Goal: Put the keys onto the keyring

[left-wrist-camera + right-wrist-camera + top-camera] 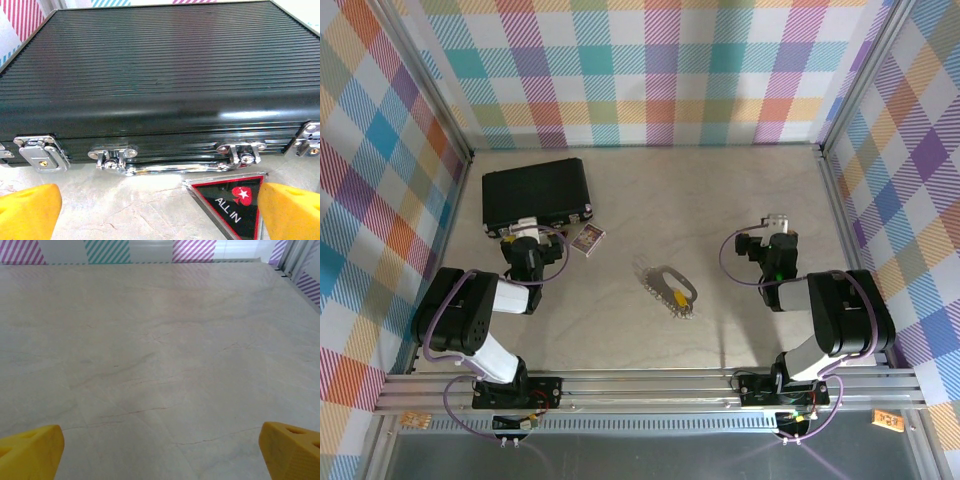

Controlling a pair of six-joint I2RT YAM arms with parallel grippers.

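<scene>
Opening step, nothing grasped: the left gripper [160, 212], facing a black case [160, 65], and the right gripper [160, 452], over the table [160, 340], both gape empty, and the yellow-headed key [676, 296] lies against the silver keyring [663, 273] mid-table between them, so an arm must likely reach there next.

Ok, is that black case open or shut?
Shut. The black case lies flat with its lid down; in the left wrist view the silver latch beside the handle sits folded flat against the front.
</scene>
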